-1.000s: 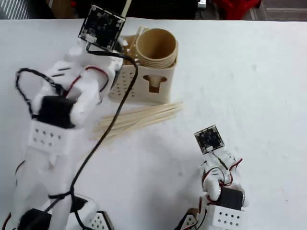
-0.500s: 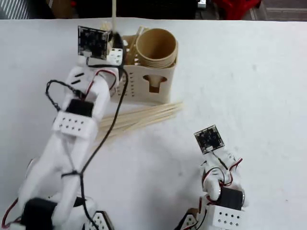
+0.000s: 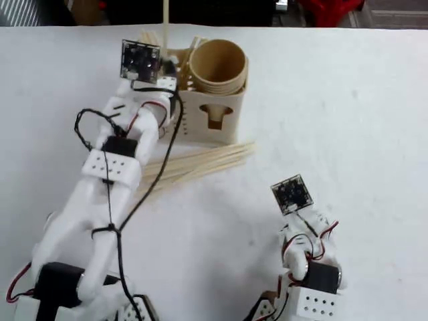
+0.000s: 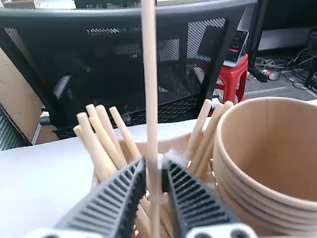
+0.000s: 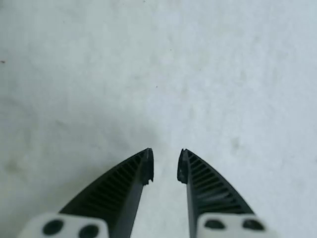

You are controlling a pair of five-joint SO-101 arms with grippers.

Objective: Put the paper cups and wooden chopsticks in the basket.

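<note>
The white basket (image 3: 200,125) stands at the back of the table with stacked paper cups (image 3: 218,65) in its right half and several wooden chopsticks (image 4: 101,135) upright in its left half. My left gripper (image 4: 154,171) hangs over that left half, shut on one upright chopstick (image 4: 149,74) that sticks up past the table's far edge (image 3: 164,19). The paper cups (image 4: 270,148) sit just beside it. A loose bundle of chopsticks (image 3: 197,164) lies on the table in front of the basket. My right gripper (image 5: 165,166) is open over bare table, nothing between its fingers.
The right arm (image 3: 307,267) stays low at the front right, well away from the basket. White tabletop (image 3: 348,120) stretches open to the right. Beyond the far edge stand a black mesh chair (image 4: 124,59) and a red stool (image 4: 235,74).
The left arm has moved a short way at the basket, carrying the chopstick upright over the left compartment. The right arm has not moved.
</note>
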